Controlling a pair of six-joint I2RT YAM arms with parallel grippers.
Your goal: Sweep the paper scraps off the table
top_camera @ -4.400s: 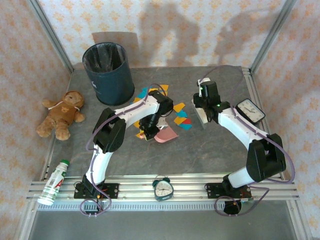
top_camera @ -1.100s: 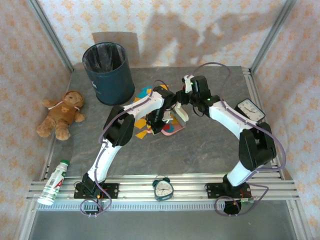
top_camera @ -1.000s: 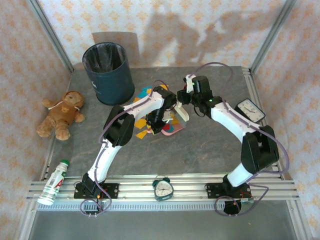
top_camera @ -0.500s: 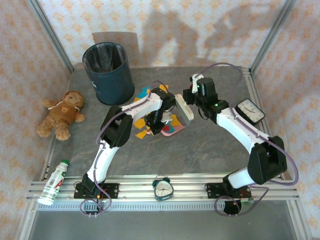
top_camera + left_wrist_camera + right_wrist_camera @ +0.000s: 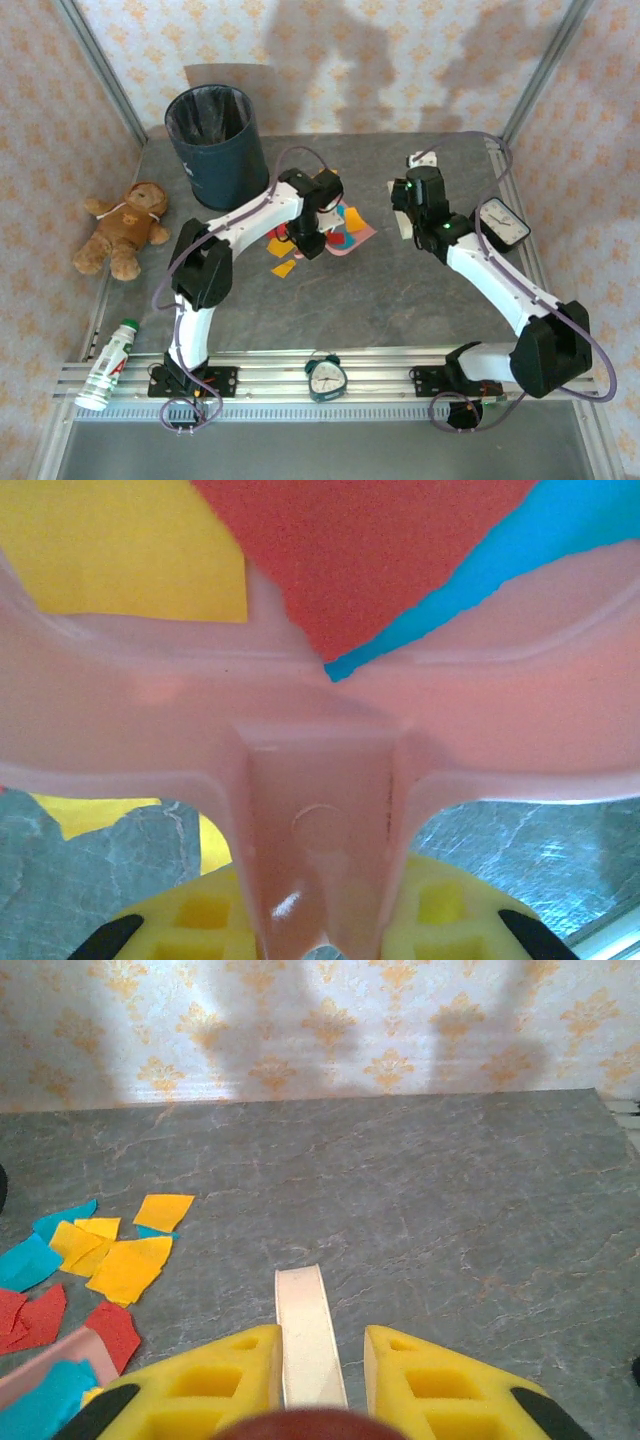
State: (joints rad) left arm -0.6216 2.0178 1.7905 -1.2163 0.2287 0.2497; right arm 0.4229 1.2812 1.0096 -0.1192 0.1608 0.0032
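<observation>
Top external view: locate the pink dustpan (image 5: 362, 232) slightly above the worktop (image 5: 420, 300), held at its handle by the left fingers (image 5: 310, 240). Note paper scraps (image 5: 283, 268) on the pan, just beyond it and on its near-left side. Find the right fingers (image 5: 403, 222) off to the right, well apart from the pan.

Left wrist view: confirm the fingers (image 5: 225, 910) clamped on the pan's stem (image 5: 320, 810), with red, yellow and blue scraps inside. Press the lip down flat, without tilt, to stop paper sliding underneath.

Right wrist view: confirm the fingers (image 5: 245, 1365) clamped on the sweeper's dark red handle, its cream head beyond. Observe loose scraps (image 5: 130, 1265) at left, near the pan's corner (image 5: 50, 1355). Set the sweeper down beyond these, then draw towards the pan's mouth with slow, shallow strokes; expect light paper to scatter under fast ones
</observation>
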